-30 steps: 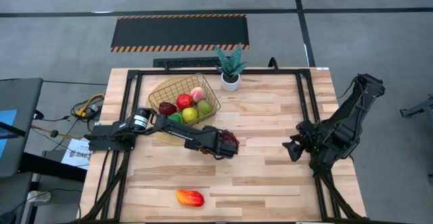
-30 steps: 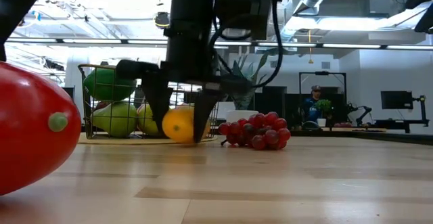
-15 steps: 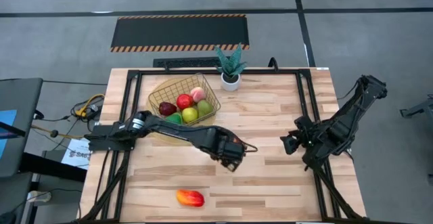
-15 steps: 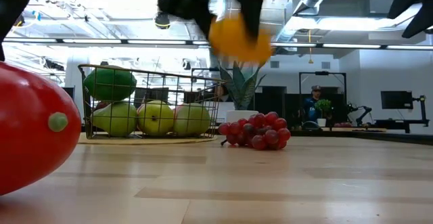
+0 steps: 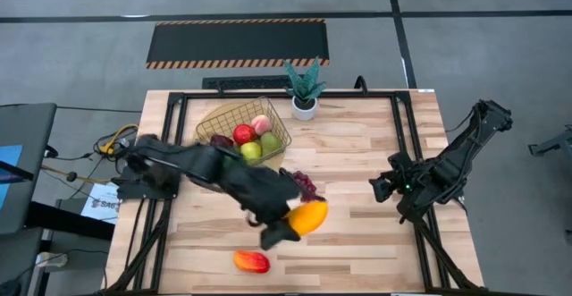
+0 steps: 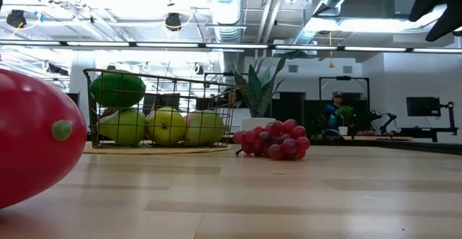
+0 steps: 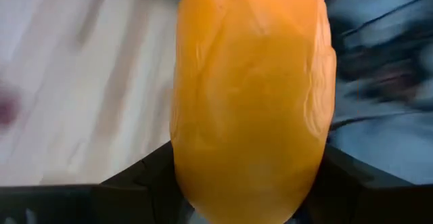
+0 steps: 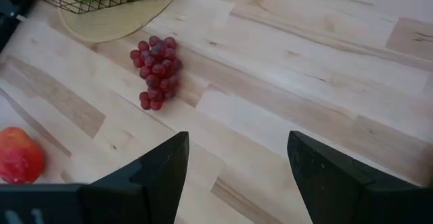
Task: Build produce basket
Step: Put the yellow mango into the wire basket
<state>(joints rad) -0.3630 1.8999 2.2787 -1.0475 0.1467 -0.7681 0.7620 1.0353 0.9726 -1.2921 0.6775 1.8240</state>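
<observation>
Left pincer [image 5: 290,224] gripping orange mango [image 5: 307,216], paper label [image 5: 104,204] probably unreadable

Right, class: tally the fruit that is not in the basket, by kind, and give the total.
Mangoes: 2, the orange mango in the left tool and the red-orange mango on the table
Grapes: 1, the grape bunch
Total: 3

Gold wire basket [image 5: 222,117] holds fruit; grapes [image 5: 307,185], red mango [image 5: 251,261] on table.
</observation>
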